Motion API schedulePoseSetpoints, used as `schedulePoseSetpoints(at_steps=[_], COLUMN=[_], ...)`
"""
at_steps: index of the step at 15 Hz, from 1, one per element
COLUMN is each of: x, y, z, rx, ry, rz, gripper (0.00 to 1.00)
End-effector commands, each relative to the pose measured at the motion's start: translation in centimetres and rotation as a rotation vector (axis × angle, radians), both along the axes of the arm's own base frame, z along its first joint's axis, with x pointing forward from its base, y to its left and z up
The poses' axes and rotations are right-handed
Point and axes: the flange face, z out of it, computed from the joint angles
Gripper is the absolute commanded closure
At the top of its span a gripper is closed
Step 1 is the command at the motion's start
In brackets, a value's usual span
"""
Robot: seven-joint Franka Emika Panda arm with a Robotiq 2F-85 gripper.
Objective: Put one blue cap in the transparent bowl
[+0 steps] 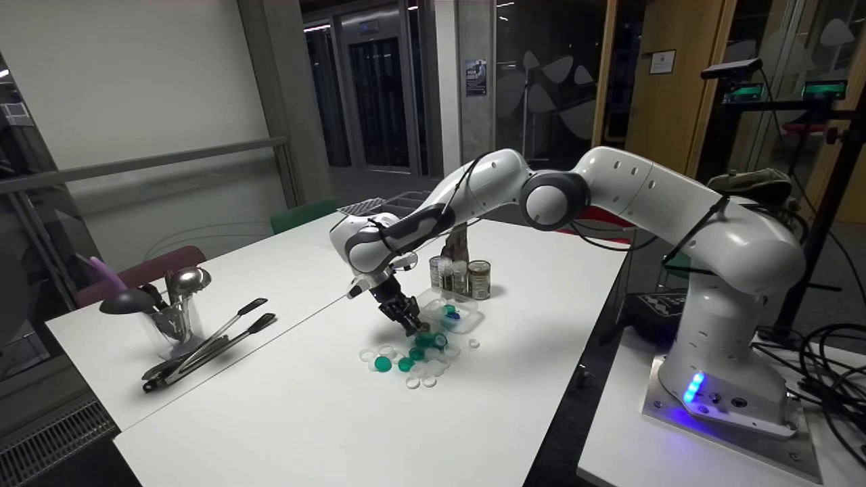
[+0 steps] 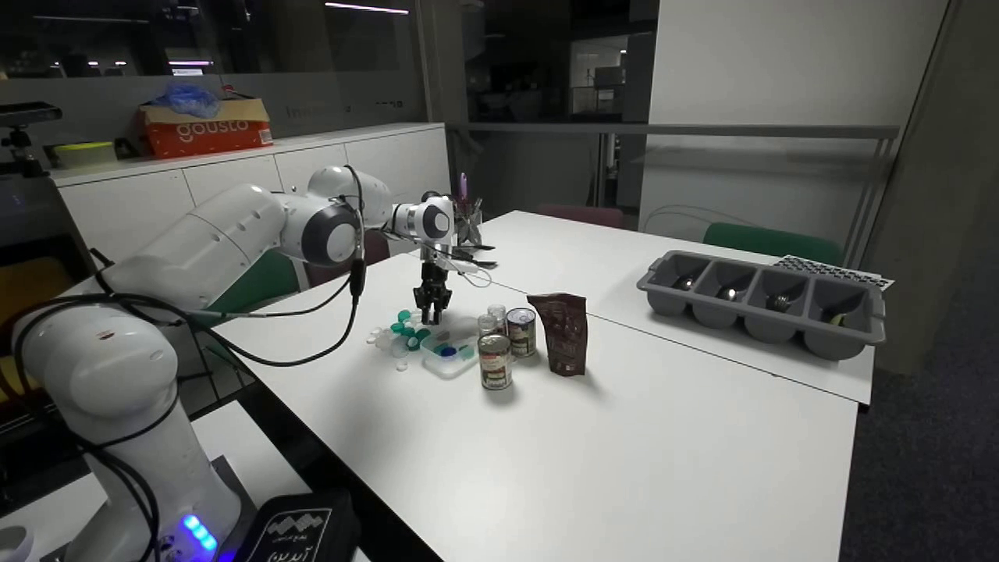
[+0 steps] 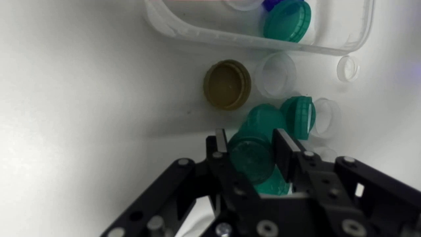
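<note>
Dim glass partitions (image 1: 549,88) stand behind a white desk (image 1: 325,433). On it sits the transparent bowl (image 3: 230,38), and near that the tool (image 3: 251,141), which seems to hold a teal cap (image 3: 253,161), perhaps the one meant. One blue cap (image 2: 448,352) lies inside the bowl. Such caps look light, stiff, slick; best pinched across opposite rim sides
</note>
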Motion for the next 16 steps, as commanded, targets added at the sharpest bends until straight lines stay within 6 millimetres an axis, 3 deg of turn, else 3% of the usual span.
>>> schedulePoseSetpoints(at_steps=[1,6,11,16], x=[-0.6,-0.4,0.0,-1.9], y=[0.3,-1.6,-4.2,-6.0], z=[3.2,4.9,4.4,3.5], rx=[-0.021,0.016,0.087,0.071], ry=[-0.013,-0.104,-0.273,-0.364], rz=[-0.055,-0.182,-0.343,-0.416], gripper=[0.84,0.84,0.84,0.84])
